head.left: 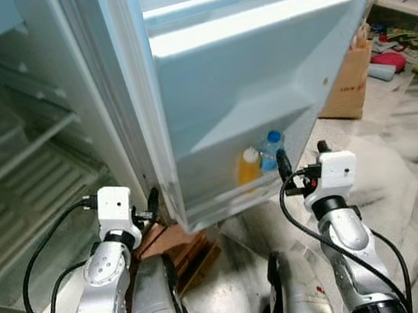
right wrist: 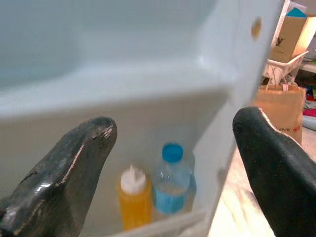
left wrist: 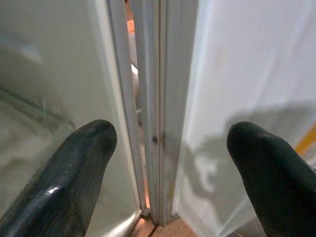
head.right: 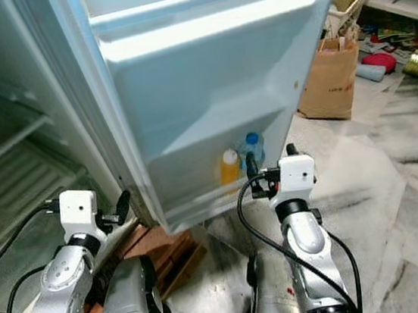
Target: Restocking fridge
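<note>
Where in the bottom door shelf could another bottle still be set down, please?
The door shelf looks bare from its hinge end up to the orange bottle. It is crowded at the outer end, where that bottle stands beside the blue-capped water bottle. The open right gripper faces that corner.

Both silver arms are being held raised and bent forward, side by side. The left gripper (left wrist: 168,173) is being kept with its black fingers (left wrist: 74,173) spread wide. The right gripper (right wrist: 173,163) is likewise being held parted, empty, fingers (right wrist: 276,168) pointing ahead.
</note>
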Robot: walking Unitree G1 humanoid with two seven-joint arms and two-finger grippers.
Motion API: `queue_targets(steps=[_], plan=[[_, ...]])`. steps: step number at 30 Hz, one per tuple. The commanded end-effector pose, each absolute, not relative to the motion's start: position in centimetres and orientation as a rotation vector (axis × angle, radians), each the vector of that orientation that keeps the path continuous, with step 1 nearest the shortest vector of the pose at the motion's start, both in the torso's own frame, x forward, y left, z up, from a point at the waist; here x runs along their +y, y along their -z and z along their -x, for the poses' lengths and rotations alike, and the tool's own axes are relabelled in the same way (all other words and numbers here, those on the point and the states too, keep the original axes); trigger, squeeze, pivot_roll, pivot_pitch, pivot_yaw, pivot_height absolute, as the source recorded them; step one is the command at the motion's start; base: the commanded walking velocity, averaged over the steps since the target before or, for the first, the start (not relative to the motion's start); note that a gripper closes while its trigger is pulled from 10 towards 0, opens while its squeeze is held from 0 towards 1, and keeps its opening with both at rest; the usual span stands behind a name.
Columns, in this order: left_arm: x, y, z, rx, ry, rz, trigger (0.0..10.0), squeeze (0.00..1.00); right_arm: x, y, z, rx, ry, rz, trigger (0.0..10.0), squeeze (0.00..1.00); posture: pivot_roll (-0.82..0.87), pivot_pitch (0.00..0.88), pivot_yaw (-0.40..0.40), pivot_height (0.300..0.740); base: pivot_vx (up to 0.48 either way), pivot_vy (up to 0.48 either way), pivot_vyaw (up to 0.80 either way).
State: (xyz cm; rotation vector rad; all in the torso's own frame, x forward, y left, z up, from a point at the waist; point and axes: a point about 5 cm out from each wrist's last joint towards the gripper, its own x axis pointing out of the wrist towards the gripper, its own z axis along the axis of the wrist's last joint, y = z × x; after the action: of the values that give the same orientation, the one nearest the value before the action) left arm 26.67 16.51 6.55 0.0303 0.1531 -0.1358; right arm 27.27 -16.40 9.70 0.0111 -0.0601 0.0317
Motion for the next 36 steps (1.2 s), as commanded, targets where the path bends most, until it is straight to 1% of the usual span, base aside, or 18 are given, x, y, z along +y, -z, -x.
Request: queue_targets(steps=[1,2,4,8,13,15,23,27,36], plan=[[16.7,-6.8,-27.0,0.140,0.131,-0.039,10.0,0.00,-16.4,-10.5,-27.6,-0.085,-0.024,-0.017,10.0,0.00,0.04,0.044,-0.021,0.698,0.000,0.000,0.00],[16.7,-6.8,-27.0,0.140,0.131,-0.039,10.0,0.00,-16.4,-10.5,-27.6,-0.085,-0.024,-0.017,10.0,0.00,0.04,0.044,-0.021,0.698,0.000,0.000,0.00],[17.0,-7.0,-27.2,0.132,0.113,-0.045,10.0,0.00,-16.3,-10.5,-27.5,-0.083,-0.028,-0.021,10.0,0.00,0.04,0.038,-0.021,0.718,0.000,0.000,0.00],[17.0,-6.9,-27.4,0.139,0.105,-0.046,10.0,0.00,-16.2,-10.1,-27.4,-0.067,-0.033,-0.026,10.0,0.00,0.04,0.036,-0.021,0.740,0.000,0.000,0.00],[16.6,-6.7,-27.5,0.141,0.114,-0.047,10.0,0.00,-16.5,-9.8,-27.3,-0.042,-0.025,-0.032,10.0,0.00,0.03,0.036,-0.021,0.740,0.000,0.000,0.00],[16.4,-6.6,-27.5,0.145,0.119,-0.046,10.0,0.00,-16.6,-9.3,-27.4,-0.003,-0.009,-0.067,10.0,0.00,0.03,0.036,-0.020,0.740,0.000,0.000,0.00],[16.5,-6.5,-27.5,0.144,0.118,-0.073,10.0,0.00,-16.4,-8.9,-27.3,0.015,-0.017,-0.060,10.0,0.00,0.03,0.040,-0.020,0.740,0.000,0.000,0.00],[16.5,-6.6,-27.5,0.140,0.123,-0.069,10.0,0.00,-16.1,-8.9,-27.3,0.021,-0.027,-0.087,10.0,0.00,0.03,0.040,-0.020,0.740,0.000,-0.319,0.00],[16.5,-6.4,-27.5,0.147,0.129,-0.075,10.0,0.00,-16.1,-9.1,-27.3,0.012,-0.038,-0.081,10.0,0.00,0.03,0.041,-0.019,0.740,0.000,-0.397,0.00]])
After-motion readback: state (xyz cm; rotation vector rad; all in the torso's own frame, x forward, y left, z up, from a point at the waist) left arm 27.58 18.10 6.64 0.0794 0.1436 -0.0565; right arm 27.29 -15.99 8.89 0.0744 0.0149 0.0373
